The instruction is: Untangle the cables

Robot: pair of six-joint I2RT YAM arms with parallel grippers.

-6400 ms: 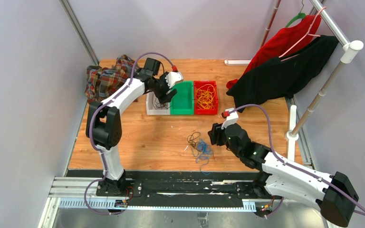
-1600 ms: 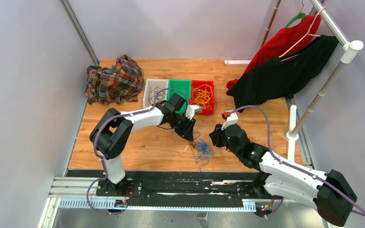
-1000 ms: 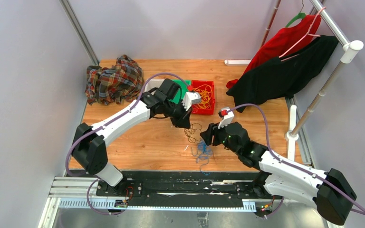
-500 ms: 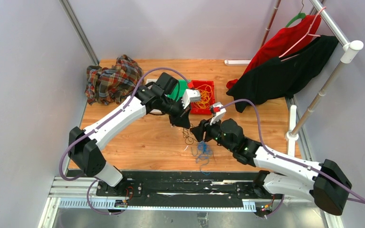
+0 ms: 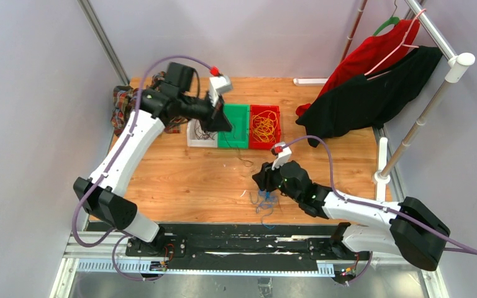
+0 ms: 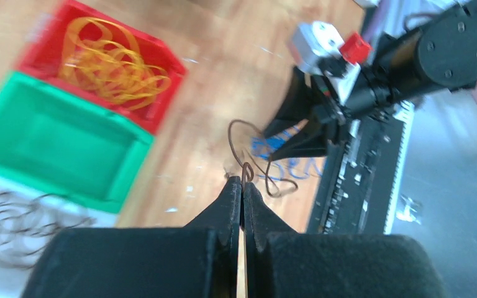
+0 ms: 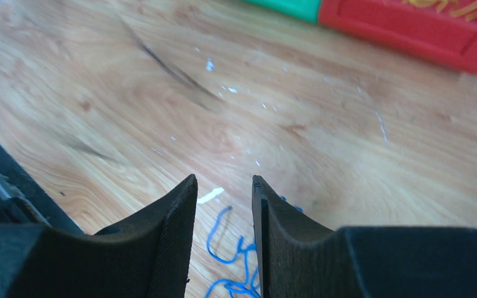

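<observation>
The left gripper [image 6: 242,181] is up high over the bins. Its two fingers are pressed tight together, and they pinch a thin black cable [image 6: 246,167]. The cable hangs down from the tips in a loose loop.

The right gripper [image 7: 223,180] is low over the table [image 5: 180,180]. Its fingers are a little apart, with nothing between them. A blue cable [image 5: 264,200] lies on the wood just under it.

Yellow cables [image 5: 266,127] sit in the red bin [image 5: 267,108]. More black cables are in the white bin [image 5: 202,144], next to the green bin [image 5: 236,121].
</observation>
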